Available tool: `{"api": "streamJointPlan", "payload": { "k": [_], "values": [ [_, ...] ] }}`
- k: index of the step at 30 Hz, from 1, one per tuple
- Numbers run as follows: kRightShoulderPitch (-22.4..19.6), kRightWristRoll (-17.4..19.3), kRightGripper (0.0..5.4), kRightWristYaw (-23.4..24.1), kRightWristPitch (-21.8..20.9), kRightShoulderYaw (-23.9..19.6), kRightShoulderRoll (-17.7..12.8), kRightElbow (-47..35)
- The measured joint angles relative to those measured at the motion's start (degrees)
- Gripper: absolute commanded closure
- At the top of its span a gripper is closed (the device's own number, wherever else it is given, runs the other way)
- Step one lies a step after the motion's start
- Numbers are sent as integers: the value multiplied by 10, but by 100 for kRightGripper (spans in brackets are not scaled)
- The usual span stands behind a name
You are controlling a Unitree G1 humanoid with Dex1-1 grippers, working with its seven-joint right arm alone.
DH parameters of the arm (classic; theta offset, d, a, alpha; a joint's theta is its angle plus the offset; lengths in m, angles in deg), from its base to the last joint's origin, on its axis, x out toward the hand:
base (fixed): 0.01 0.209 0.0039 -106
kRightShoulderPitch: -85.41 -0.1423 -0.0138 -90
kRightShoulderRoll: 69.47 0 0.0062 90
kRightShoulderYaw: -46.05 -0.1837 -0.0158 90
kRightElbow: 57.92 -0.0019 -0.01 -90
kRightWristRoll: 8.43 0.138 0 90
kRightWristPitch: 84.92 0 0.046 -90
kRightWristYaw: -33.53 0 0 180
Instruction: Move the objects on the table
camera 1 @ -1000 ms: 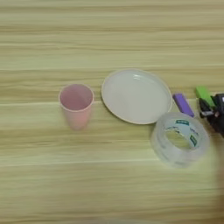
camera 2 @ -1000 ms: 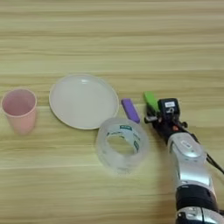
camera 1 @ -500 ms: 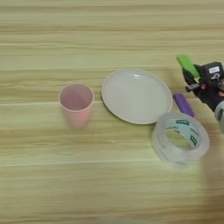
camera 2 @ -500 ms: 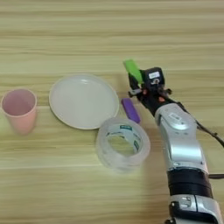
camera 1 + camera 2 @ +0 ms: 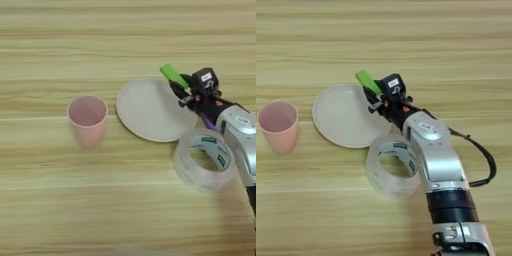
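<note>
Well to the left of the gripper, a pink plastic cup (image 5: 87,116) stands upright on the light wood-grain table (image 5: 125,40), and nearer lies a round white plate (image 5: 150,109) whose right rim passes under the gripper. The right gripper (image 5: 372,93) has its black fingers clamped on a small bright green bar (image 5: 367,81), held tilted above that rim. Just below the gripper, beside the silver forearm (image 5: 431,150), a wide clear tape roll (image 5: 202,159) rests on the table, and a small purple bar (image 5: 209,123) peeks out from under the arm.

The right arm reached up from the bottom right, its silver forearm angled toward the upper left. Its end effector (image 5: 372,95) was clamped on a green bar (image 5: 367,81).
</note>
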Motion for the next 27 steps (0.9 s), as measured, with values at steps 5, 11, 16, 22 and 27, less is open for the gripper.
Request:
{"api": "streamJointPlan", "payload": {
  "k": [5, 11, 16, 22, 27],
  "values": [
    [-22, -14, 402, -11, 2, 27, 5, 48],
    [-38, -25, 402, -24, 12, 46, 8, 85],
    [-40, -28, 402, -35, 28, 57, 11, 95],
    [-43, -32, 402, -42, 39, 60, 13, 103],
    [-47, -34, 402, -48, 41, 61, 16, 112]
  ]
}}
